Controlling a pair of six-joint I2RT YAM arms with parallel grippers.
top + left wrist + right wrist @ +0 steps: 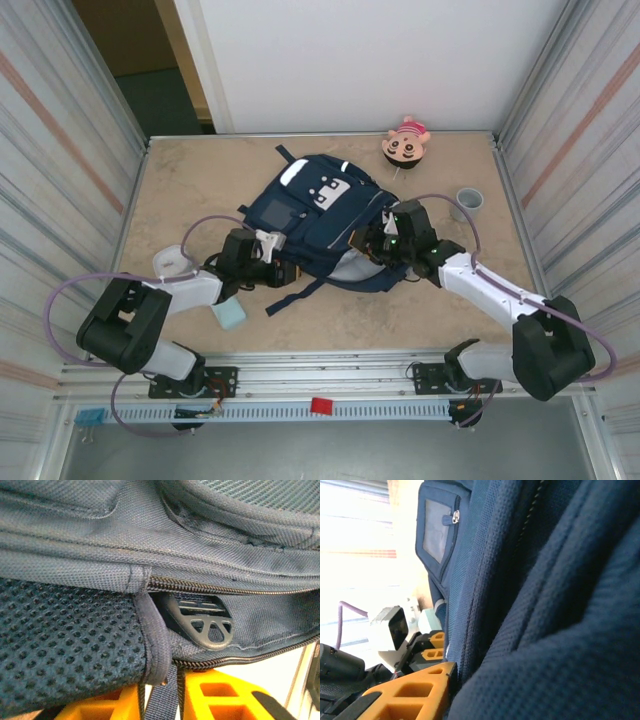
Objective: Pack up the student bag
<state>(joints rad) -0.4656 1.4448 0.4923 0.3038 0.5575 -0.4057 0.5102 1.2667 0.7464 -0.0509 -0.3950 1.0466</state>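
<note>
Student bag (320, 225) lies flat on the table (170, 190), left claw (265, 247) and right claw (378, 245) against its sides; the left is about a quarter open; we cannot tell how open the right is. We judge we are opening it; next needs a sure hold on the zipped edge.

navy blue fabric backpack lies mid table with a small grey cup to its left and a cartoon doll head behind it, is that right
Not quite. The top external view shows the small grey cup to the right of the navy blue fabric backpack, not its left. The backpack does lie mid table, with the pink-capped cartoon doll head behind it.
</note>
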